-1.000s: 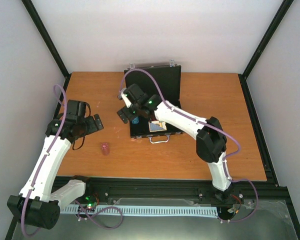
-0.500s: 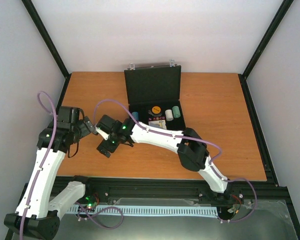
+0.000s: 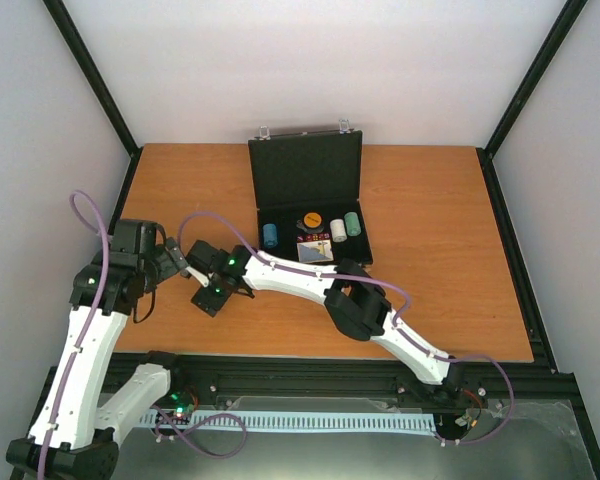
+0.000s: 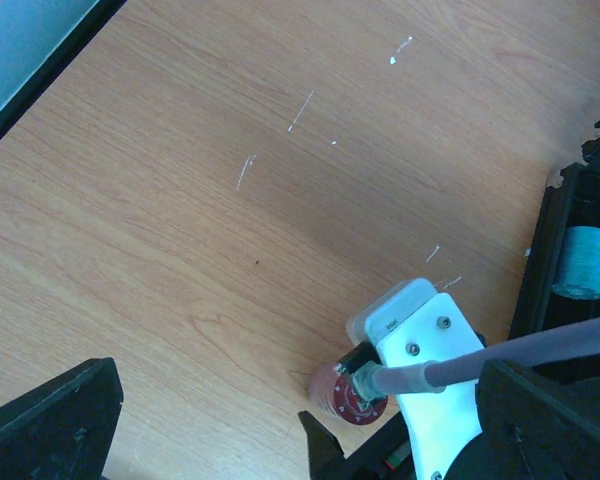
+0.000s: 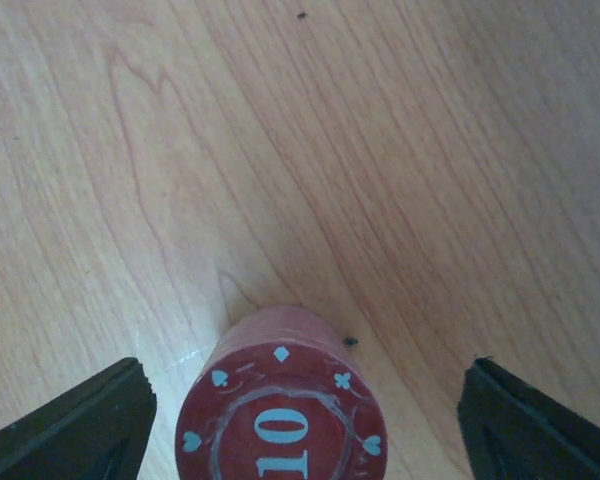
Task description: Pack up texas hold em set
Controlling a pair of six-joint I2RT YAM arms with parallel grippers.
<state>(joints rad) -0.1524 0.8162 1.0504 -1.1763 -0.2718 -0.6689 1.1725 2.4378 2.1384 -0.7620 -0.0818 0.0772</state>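
"Where was the red chip stack [image 5: 280, 425]?"

"It stood on the wooden table [image 5: 430, 150], between the spread fingers of the right gripper [image 5: 308, 395], which did not touch it. The left gripper [image 3: 178, 264] was near, also wide apart. The open briefcase [image 3: 305, 180] lay farther back."

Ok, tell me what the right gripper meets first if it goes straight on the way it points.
The red chip stack, standing dead ahead between the open fingers of the right gripper. They look clear of it on both sides, so the fingertips may reach the table beside it; depth is unclear.
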